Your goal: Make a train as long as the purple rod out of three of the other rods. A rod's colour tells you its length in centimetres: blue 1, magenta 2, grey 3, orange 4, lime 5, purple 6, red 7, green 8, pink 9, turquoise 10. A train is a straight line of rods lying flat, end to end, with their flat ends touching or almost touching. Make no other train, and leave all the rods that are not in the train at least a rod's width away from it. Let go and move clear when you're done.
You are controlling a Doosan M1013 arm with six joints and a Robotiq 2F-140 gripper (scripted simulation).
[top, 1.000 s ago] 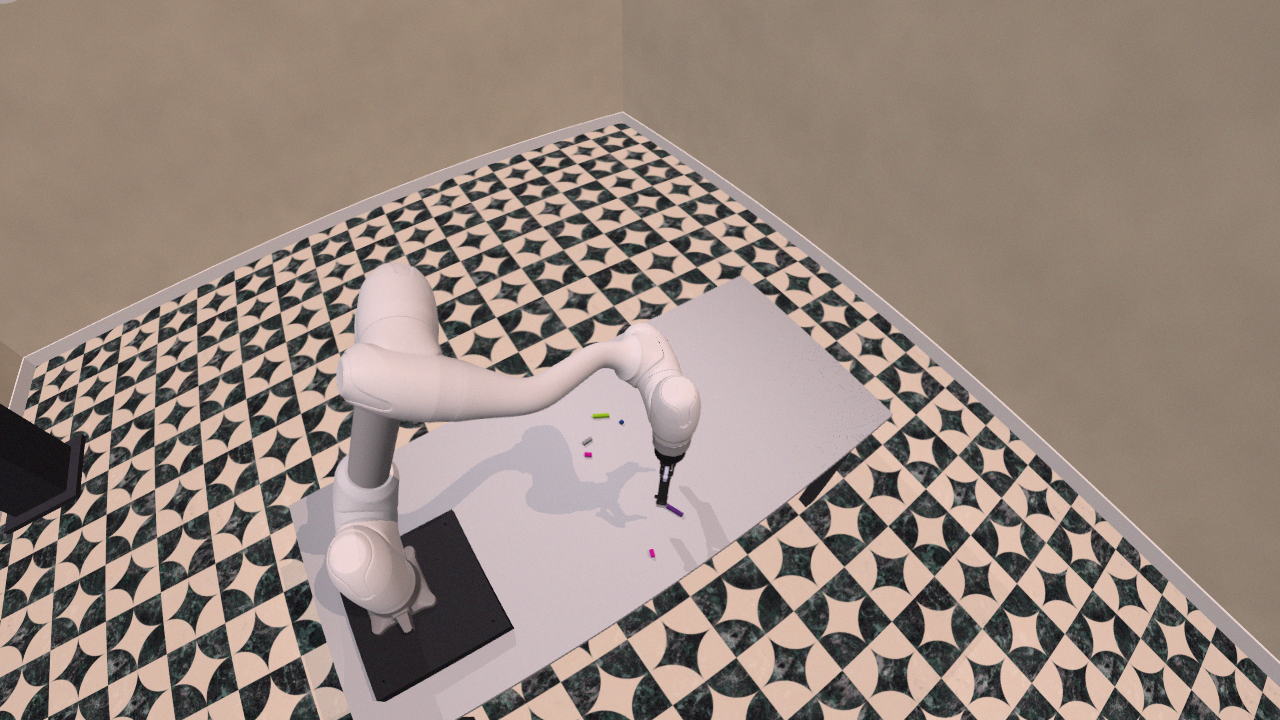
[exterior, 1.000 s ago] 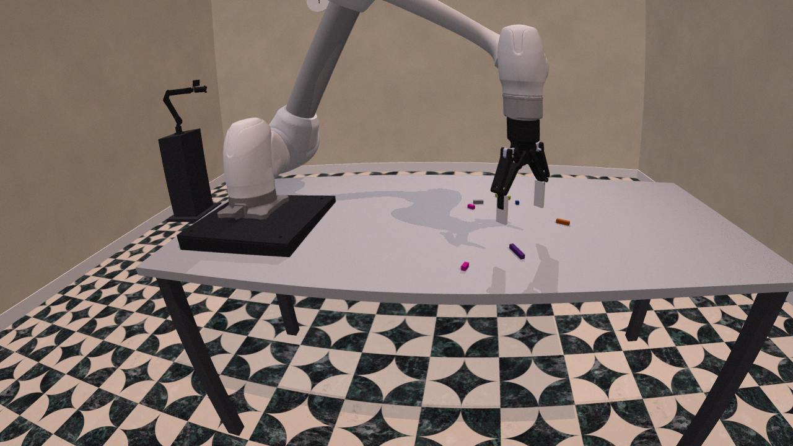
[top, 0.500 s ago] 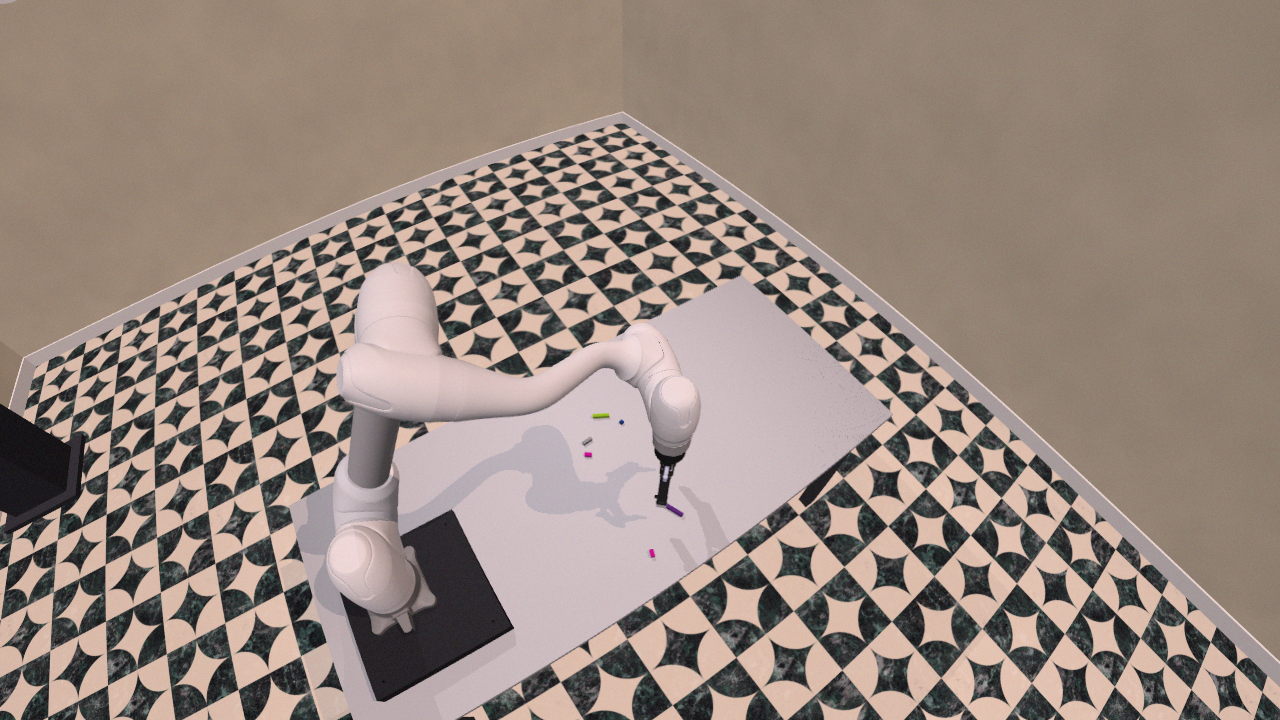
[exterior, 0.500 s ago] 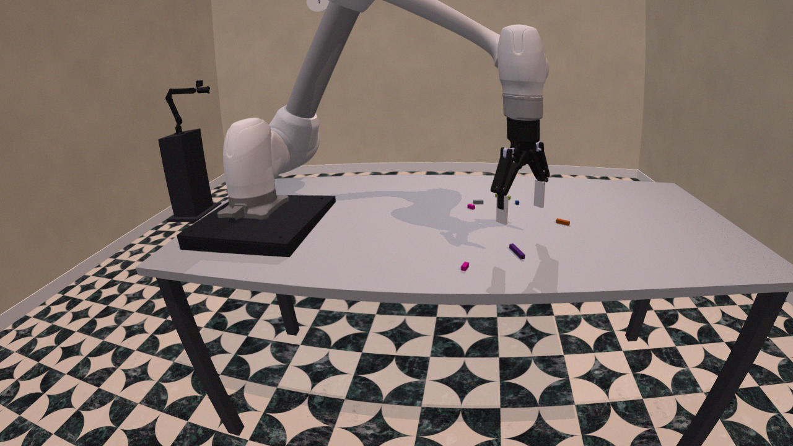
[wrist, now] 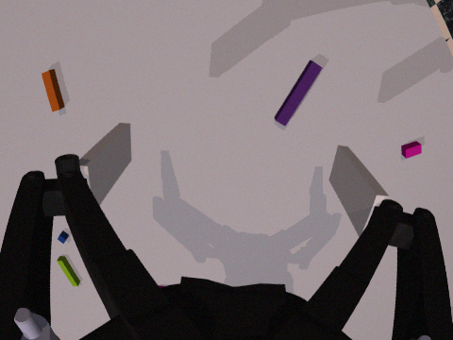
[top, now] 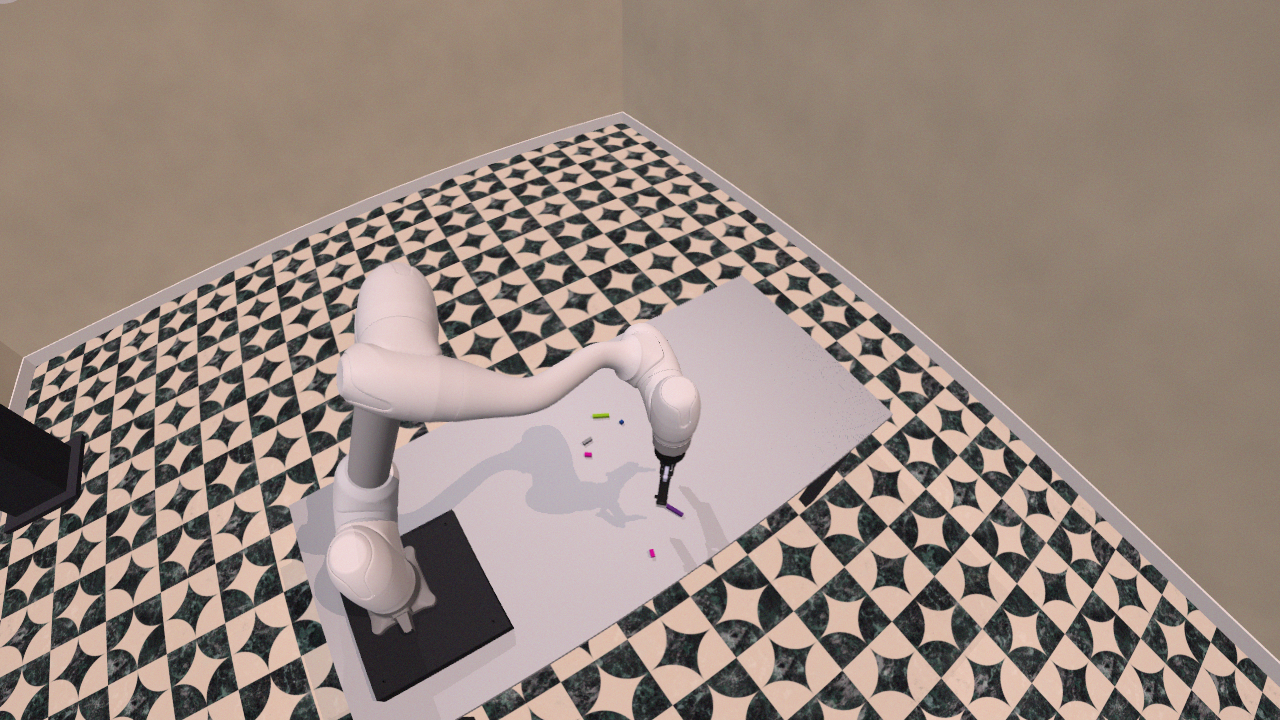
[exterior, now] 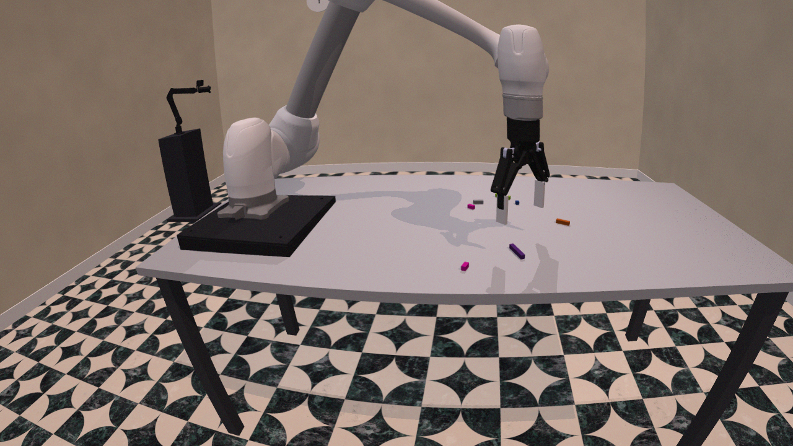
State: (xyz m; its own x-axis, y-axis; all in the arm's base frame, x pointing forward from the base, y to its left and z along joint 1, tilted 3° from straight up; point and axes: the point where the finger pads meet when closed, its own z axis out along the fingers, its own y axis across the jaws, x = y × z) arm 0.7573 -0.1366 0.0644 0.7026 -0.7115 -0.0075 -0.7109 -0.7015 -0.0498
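The purple rod [top: 674, 510] [exterior: 516, 250] [wrist: 298, 93] lies flat on the grey table [top: 787, 376] [exterior: 637, 233] [wrist: 158, 38]. My gripper [top: 662, 497] [exterior: 520, 204] [wrist: 233, 152] is open and empty, hanging above the table just behind the purple rod. One magenta rod [top: 651, 553] [exterior: 464, 266] [wrist: 411, 149] lies near the front edge. An orange rod [exterior: 562, 222] [wrist: 53, 90] lies to the right. A lime rod [top: 600, 416] [wrist: 68, 271], a blue rod [top: 621, 421] [exterior: 516, 202] [wrist: 63, 237], a grey rod [top: 587, 440] [exterior: 477, 201] and a second magenta rod [top: 588, 454] [exterior: 470, 206] lie further back.
The arm's black base plate [top: 447, 582] [exterior: 260, 227] sits at the table's left end. A black stand with a camera arm [exterior: 185, 171] is on the floor beyond it. The table's front edge [exterior: 443, 297] is close to the nearest magenta rod.
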